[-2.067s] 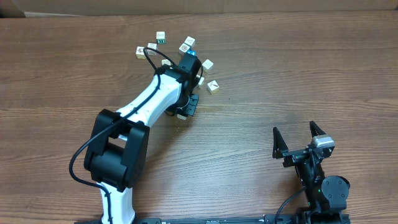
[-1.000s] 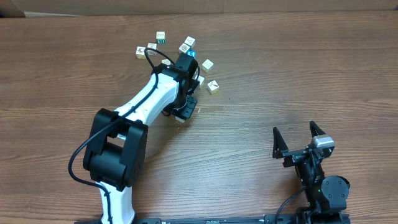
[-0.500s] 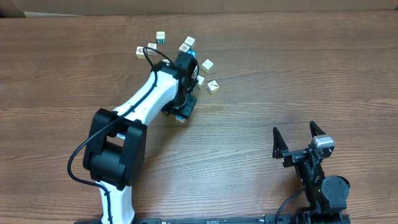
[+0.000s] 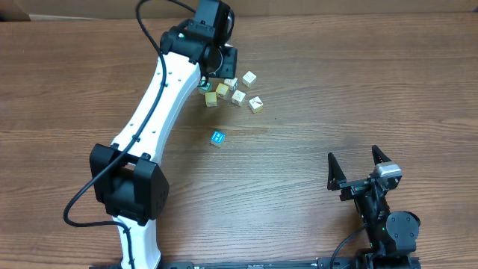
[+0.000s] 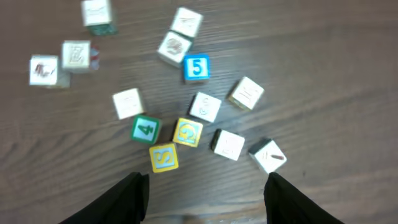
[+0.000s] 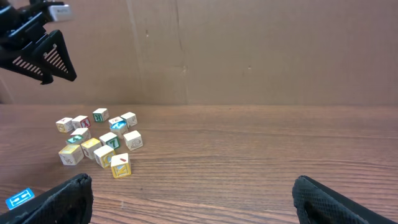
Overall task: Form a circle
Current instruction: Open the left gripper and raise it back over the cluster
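No circle is formed; the small printed cubes lie in a loose cluster [image 5: 188, 132] at the back of the table. It includes a blue "5" cube [image 5: 197, 68], a green "4" cube [image 5: 145, 129] and yellow cubes [image 5: 163, 157]. One blue cube [image 4: 217, 137] lies alone, nearer the front. My left gripper [image 4: 219, 63] hangs above the cluster, open and empty, its dark fingers [image 5: 124, 199] framing bare wood. The right gripper [image 4: 353, 155] rests open at the front right, far from the cubes [image 6: 102, 149].
A brown cardboard wall [image 6: 249, 50] stands along the back edge of the wooden table [image 4: 358, 82]. The left arm's white links [image 4: 160, 97] stretch diagonally from the front left base to the cluster. Three white cubes [image 5: 76, 55] sit apart at the cluster's far left.
The left gripper opened, let go of the lone blue cube and rose away toward the back, now over the cluster. The right arm has not moved.
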`<state>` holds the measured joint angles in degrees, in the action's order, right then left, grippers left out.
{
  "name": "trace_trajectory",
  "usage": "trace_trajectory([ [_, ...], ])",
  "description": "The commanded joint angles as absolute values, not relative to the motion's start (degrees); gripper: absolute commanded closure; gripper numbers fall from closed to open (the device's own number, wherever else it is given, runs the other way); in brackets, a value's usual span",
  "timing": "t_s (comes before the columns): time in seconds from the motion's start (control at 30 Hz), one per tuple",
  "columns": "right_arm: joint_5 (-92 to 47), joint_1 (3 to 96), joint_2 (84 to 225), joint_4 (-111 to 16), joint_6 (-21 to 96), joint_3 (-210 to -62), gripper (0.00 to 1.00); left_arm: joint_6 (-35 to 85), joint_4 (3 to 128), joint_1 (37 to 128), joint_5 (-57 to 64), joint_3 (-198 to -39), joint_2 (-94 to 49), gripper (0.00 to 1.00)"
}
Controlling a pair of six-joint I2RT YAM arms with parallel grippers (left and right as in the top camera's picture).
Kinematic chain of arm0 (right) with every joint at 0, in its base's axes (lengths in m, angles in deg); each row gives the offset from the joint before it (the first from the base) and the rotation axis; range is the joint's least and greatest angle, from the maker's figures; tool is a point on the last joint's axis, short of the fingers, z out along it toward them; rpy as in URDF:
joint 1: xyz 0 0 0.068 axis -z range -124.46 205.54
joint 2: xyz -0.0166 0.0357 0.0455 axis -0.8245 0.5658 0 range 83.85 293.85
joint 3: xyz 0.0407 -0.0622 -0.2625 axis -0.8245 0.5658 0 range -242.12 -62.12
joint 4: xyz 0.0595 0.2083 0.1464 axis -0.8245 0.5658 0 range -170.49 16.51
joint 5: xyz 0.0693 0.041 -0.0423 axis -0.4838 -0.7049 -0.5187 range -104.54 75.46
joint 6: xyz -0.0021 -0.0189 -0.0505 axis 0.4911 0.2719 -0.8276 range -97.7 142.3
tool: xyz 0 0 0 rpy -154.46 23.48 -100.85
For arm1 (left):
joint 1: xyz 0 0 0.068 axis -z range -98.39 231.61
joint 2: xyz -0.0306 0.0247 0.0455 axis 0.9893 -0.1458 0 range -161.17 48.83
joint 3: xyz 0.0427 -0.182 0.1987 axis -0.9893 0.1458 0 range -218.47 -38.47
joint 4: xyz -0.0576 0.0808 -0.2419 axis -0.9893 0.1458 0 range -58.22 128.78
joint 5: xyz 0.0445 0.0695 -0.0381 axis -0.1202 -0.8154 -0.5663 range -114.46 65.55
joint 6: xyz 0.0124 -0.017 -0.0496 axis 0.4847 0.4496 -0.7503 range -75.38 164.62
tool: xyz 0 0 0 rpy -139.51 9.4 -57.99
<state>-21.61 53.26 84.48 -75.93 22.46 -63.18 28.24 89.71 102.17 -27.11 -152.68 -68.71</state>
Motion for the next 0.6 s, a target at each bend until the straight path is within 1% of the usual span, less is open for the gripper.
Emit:
trace_trajectory([
  [0.0, -21.2, 53.4, 84.0, -76.3, 22.4, -62.6, 0.00, 19.5, 89.9, 101.8, -30.7, -152.5, -69.2, 0.44],
  [0.23, -21.2, 53.4, 84.0, -76.3, 22.4, -62.6, 0.00, 15.8, 90.3, 101.8, -31.6, -150.3, -72.7, 0.45],
  [0.37, -21.2, 53.4, 84.0, -76.3, 22.4, -62.6, 0.00, 15.8, 90.2, 101.8, -31.8, -150.3, -76.6, 0.48],
  [0.43, -21.2, 53.4, 84.0, -76.3, 22.4, -62.6, 0.00, 15.9, 90.2, 101.8, -32.2, -150.3, -78.3, 0.51],
  [0.5, -21.2, 53.4, 84.0, -76.3, 22.4, -62.6, 0.00, 15.9, 90.2, 101.8, -32.6, -150.3, -80.2, 0.58],
  [0.57, -21.2, 53.4, 84.0, -76.3, 22.4, -62.6, 0.00, 16.2, 90.2, 101.8, -33.1, -150.3, -81.6, 0.61],
])
